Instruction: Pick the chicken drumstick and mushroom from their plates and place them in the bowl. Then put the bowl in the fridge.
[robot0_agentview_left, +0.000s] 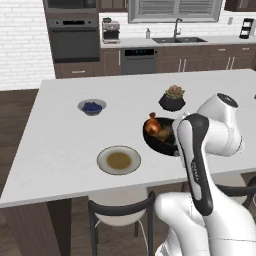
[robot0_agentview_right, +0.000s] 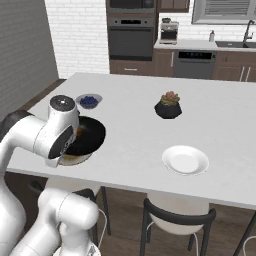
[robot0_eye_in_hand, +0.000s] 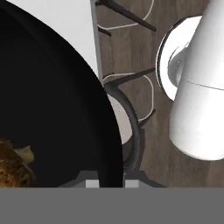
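The bowl (robot0_agentview_left: 159, 136) is held up in the air by the tool, over the counter (robot0_agentview_left: 60, 140), and is taken here as the landmark. The chicken drumstick (robot0_agentview_left: 153, 126) is lying inside the bowl against its far-left wall; in the hand view a brown, glossy piece of food (robot0_eye_in_hand: 15, 168) is showing at the bowl's floor, and the mushroom cannot be told apart from it. The tool (robot0_eye_in_hand: 110, 183) is sitting at the bowl's rim, its jaws pressed together on that rim, with the rim's edge running between the fingertips in the hand view. In the right base view the bowl (robot0_agentview_right: 89, 134) is staying short of the counter edge nearest the robot; it is lifted clear of the surface.

Left of the bowl, the beige-brown plate (robot0_agentview_left: 118, 160) is lying close to the near edge, apart from the bowl. Right of the bowl, the white plate (robot0_agentview_right: 185, 160) is lying well apart, also close to the near edge. Beyond the bowl, the succulent pot (robot0_agentview_left: 172, 98) is standing near, and the blueberry bowl (robot0_agentview_left: 92, 106) is standing to the far left. Below the bowl's edge, a dark-framed chair (robot0_eye_in_hand: 127, 118) is standing on the wood floor.
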